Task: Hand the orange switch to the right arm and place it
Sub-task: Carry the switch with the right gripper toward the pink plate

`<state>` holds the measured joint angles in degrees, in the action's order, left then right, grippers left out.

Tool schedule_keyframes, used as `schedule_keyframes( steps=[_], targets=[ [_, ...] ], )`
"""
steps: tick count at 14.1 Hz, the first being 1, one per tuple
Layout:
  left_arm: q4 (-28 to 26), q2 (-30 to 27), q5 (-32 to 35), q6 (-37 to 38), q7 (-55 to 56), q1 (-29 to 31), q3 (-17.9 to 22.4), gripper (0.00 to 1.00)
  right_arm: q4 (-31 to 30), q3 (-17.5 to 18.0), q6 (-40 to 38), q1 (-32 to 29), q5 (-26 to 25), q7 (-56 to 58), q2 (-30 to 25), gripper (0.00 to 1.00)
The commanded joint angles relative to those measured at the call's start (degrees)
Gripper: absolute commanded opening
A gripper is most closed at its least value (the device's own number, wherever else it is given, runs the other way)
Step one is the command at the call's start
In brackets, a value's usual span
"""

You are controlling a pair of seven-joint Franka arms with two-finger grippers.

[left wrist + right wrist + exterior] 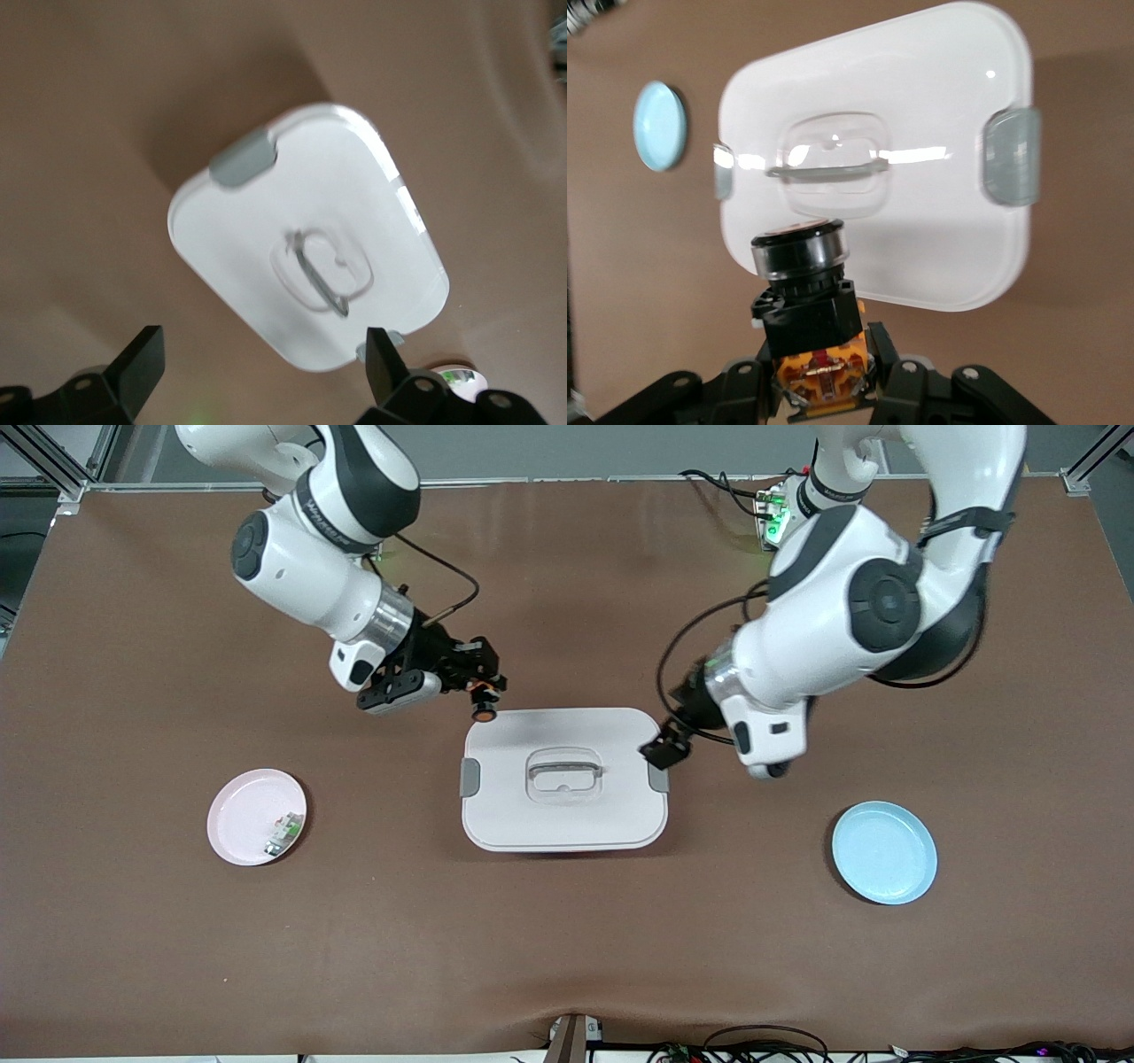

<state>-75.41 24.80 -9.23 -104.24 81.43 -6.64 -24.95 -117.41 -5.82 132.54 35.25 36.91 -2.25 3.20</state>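
The orange switch (pixel 483 708) is a stubby black cylinder with an orange end. My right gripper (pixel 477 687) is shut on it and holds it in the air over the table, at the corner of the white lidded box (pixel 620 815) toward the right arm's end. In the right wrist view the switch (pixel 806 305) sits between the fingers of the right gripper (pixel 824 376), its orange base at the jaws and its black cap pointing out. My left gripper (pixel 663 749) is open and empty over the box's edge at the left arm's end. It also shows in the left wrist view (pixel 263 359).
The white box (pixel 939 106) (pixel 221 230) with grey clasps and a lid handle stands mid-table. A pink plate (pixel 235 815) holding a small white-and-green component (pixel 283 834) lies toward the right arm's end. A blue plate (pixel 884 852) (pixel 660 124) lies toward the left arm's end.
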Motion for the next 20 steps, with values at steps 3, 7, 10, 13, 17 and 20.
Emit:
schedule_keyframes(
  steps=[3, 7, 10, 13, 17, 20],
  targets=[
    [-0.79, -2.74, 2.55, 2.63, -25.57, 9.36, -0.01, 1.00, 0.95, 0.55, -8.51, -11.24, -8.41, 21.28, -1.09, 0.00],
    [-0.87, -5.11, 13.07, 6.23, -30.10, 9.81, -0.01, 1.00, 3.67, 0.55, -11.42, -15.82, -25.10, 28.87, -0.83, 0.00],
    [-0.87, -7.39, 15.74, 10.27, -37.10, 10.24, 0.08, 1.00, 5.34, 0.55, -13.36, -17.84, -32.50, 34.83, -0.57, 0.00],
    [-0.96, -9.32, 15.74, 12.91, -43.71, 13.58, -0.01, 1.00, 6.14, 0.55, -13.45, -21.53, -35.23, 45.36, -0.13, 0.00],
    [-6.92, -17.65, 13.81, 14.32, -61.34, 10.87, 9.28, 1.00, 6.84, 0.55, -13.27, -28.03, -35.77, 59.25, 2.41, 0.00],
    [-13.86, -24.42, 11.35, 15.20, -68.59, 7.36, 15.88, 1.00, 9.65, 0.55, -12.92, -32.25, -35.77, 67.70, 7.68, 0.00]
  ],
)
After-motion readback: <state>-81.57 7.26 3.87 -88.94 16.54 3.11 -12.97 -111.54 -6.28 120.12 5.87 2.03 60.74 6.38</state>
